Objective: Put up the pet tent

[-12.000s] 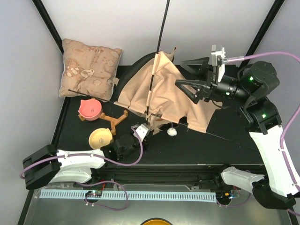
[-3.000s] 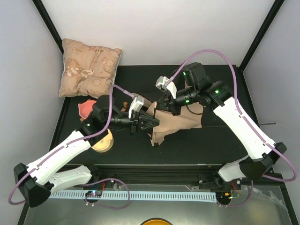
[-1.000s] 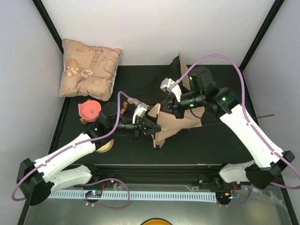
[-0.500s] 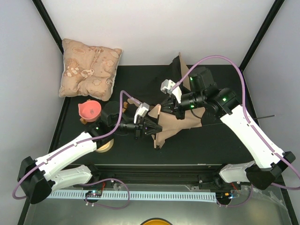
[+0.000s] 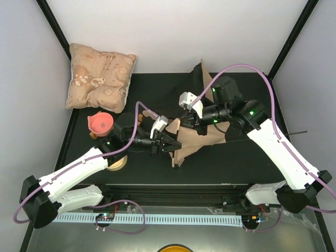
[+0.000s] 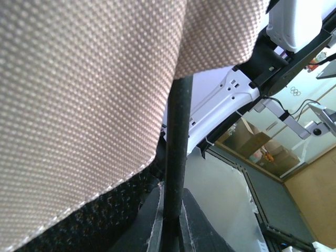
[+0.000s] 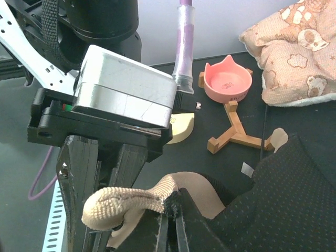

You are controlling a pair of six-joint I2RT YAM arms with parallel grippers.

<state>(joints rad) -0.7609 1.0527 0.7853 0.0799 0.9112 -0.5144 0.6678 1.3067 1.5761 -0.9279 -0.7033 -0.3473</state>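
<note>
Top view: the pet tent (image 5: 199,139) lies crumpled at the middle of the bench (image 5: 241,163), tan cloth bunched and nothing standing. I judge the set-up far from done: the shelter has yet to be spread and raised on its poles. The left gripper (image 5: 168,143) and right gripper (image 5: 185,121) meet at its left edge.

Left wrist view: the left gripper (image 6: 169,212) is clamped on a thin black pole (image 6: 177,136) that runs up under the tan canvas (image 6: 79,79).

Right wrist view: the right gripper (image 7: 170,220) is pinched tight on the rolled hem (image 7: 126,202), beside the black lining (image 7: 283,199).
</note>
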